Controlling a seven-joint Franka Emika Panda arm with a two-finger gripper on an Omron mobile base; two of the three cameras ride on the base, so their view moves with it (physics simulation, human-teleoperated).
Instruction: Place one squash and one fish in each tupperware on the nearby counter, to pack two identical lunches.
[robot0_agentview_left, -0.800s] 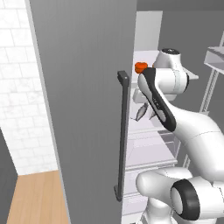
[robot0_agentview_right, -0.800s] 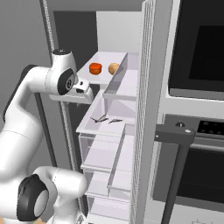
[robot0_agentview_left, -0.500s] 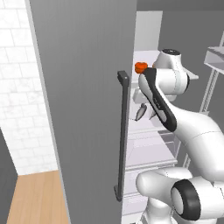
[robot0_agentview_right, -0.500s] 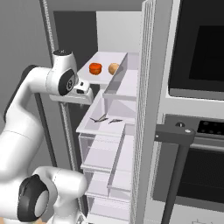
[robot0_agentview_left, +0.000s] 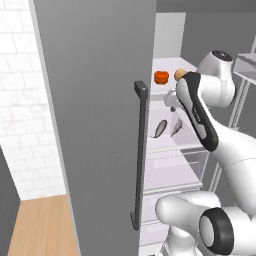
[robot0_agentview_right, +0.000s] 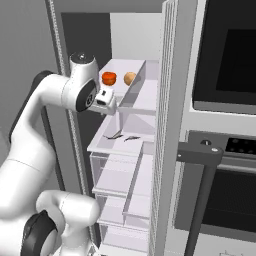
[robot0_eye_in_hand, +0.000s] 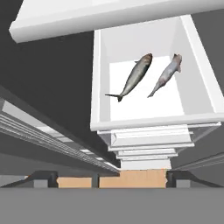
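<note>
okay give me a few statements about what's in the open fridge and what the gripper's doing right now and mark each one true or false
1. Two fish lie side by side on a white fridge shelf. True.
2. The gripper is shut on a fish. False: its jaws stand open and empty, above the shelf.
3. The squash sits on the shelf above the fish. True.
4. The two fish lie crossed, one on top of the other. False: they lie apart, roughly parallel.
5. The fridge door is closed. False: it stands open, its dark handle facing the camera.
</note>
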